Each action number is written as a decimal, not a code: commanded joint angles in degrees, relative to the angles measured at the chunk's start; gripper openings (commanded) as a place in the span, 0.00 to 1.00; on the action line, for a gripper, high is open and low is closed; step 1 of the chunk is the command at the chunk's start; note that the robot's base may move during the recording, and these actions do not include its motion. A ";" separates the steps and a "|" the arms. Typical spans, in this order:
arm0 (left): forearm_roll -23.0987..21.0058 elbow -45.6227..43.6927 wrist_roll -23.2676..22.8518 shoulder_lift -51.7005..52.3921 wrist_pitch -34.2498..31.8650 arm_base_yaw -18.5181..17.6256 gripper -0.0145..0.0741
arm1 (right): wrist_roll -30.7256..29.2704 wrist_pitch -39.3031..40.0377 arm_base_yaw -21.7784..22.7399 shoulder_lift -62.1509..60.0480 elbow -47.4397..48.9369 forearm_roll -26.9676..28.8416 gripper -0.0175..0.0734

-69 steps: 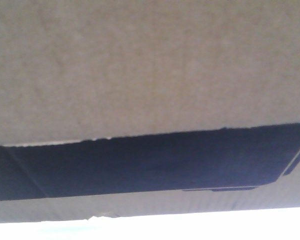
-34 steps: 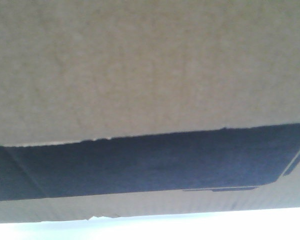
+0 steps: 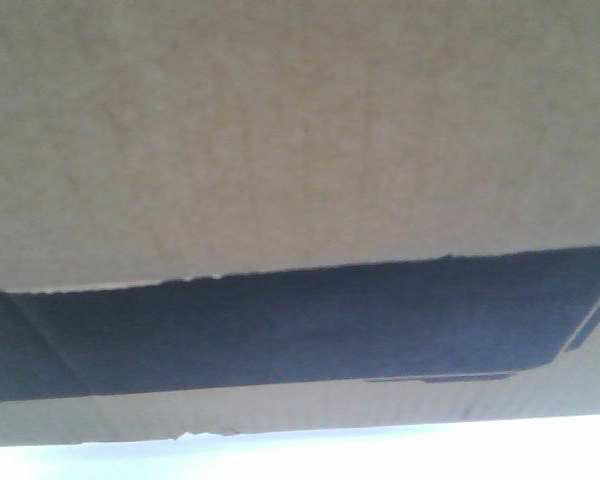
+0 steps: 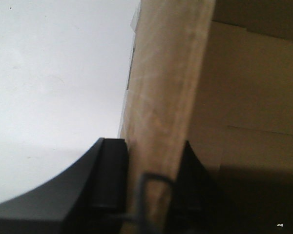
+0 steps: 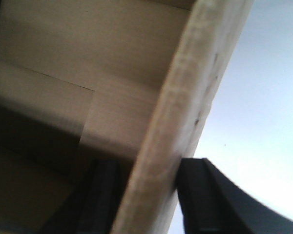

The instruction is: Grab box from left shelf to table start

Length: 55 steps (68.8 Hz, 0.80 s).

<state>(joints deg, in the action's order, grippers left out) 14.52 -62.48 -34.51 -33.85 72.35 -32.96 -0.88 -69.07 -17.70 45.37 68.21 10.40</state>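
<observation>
Pale, smooth white surface (image 3: 380, 455) shows as a thin strip along the bottom of the front view. It also fills the left of the left wrist view and the right of the right wrist view. The box (image 3: 280, 140) takes up nearly all of the front view: plain brown corrugated card above, with its black printed panel (image 3: 300, 330) as a dark band across the lower middle. It sits very close to that camera. Whether its base touches the surface cannot be told.

In the left wrist view, the left tool (image 4: 151, 180) is pressed together on an upright cardboard wall (image 4: 166, 87) at the bottom centre of the frame, one dark finger (image 4: 110, 175) outside and the other inside. The right tool (image 5: 149, 195) pinches the wall (image 5: 195, 87) in its view the same way, with the box's interior to the left of the frame. What shows of the inside looks bare.

The box probably handles as light but bulky. The corrugated card is stiff along its length, yet a single wall can bend or crease under a pinch. The matt paper should give good friction. The best hold is likely a deep pinch on two opposite walls, both tools kept level so the box neither twists nor tears at the rim.
</observation>
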 commanded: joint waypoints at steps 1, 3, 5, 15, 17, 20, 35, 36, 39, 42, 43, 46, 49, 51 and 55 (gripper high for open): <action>-18.42 -2.80 6.98 0.85 -3.10 -1.77 0.06 | -2.07 8.44 0.02 0.29 1.63 2.31 0.26; -18.42 -2.80 6.98 0.85 -3.10 -1.77 0.06 | -2.07 8.44 0.02 0.29 1.63 2.31 0.26; -18.42 -2.80 6.98 0.85 -3.10 -1.77 0.06 | -2.07 8.44 0.02 0.29 1.63 2.31 0.26; -18.42 -2.80 6.98 0.85 -3.10 -1.77 0.06 | -2.07 8.44 0.02 0.29 1.63 2.31 0.26; -18.42 -2.80 6.98 0.85 -3.10 -1.77 0.06 | -2.07 8.44 0.02 0.29 1.63 2.31 0.26; -18.42 -2.80 6.98 0.85 -3.10 -1.77 0.06 | -2.07 8.44 0.02 0.29 1.63 2.31 0.26; -18.42 -2.80 6.98 0.85 -3.10 -1.77 0.06 | -2.07 8.44 0.02 0.29 1.63 2.31 0.26; -18.32 -2.80 6.98 0.85 -3.10 -1.77 0.06 | -2.07 8.44 0.02 0.29 1.63 2.31 0.26; -18.23 -2.80 6.98 0.85 -3.10 -1.77 0.06 | -2.07 8.44 0.02 0.29 1.63 2.31 0.26; -18.23 -2.80 6.98 0.85 -3.22 -1.77 0.06 | -2.07 8.44 0.02 0.29 1.63 2.31 0.26; -18.23 -2.80 6.98 0.85 -3.31 -1.77 0.06 | -2.07 8.44 0.02 0.29 1.63 2.31 0.26; -18.23 -2.80 6.98 0.85 -3.86 -1.77 0.06 | -2.07 8.44 0.02 0.29 1.63 2.31 0.26; -18.19 -2.80 6.98 0.85 -4.59 -1.77 0.06 | -2.07 8.44 0.02 0.29 1.63 2.31 0.26; -17.88 -2.80 6.98 0.85 -5.47 -1.77 0.06 | -2.07 8.44 0.02 0.29 1.63 2.31 0.26; -17.35 -2.80 6.98 0.85 -7.15 -1.77 0.06 | -2.07 8.44 0.02 0.29 1.63 2.31 0.26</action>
<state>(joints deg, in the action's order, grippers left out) 14.52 -62.48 -34.51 -33.85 72.35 -32.96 -0.88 -69.07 -17.70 45.37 68.21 10.40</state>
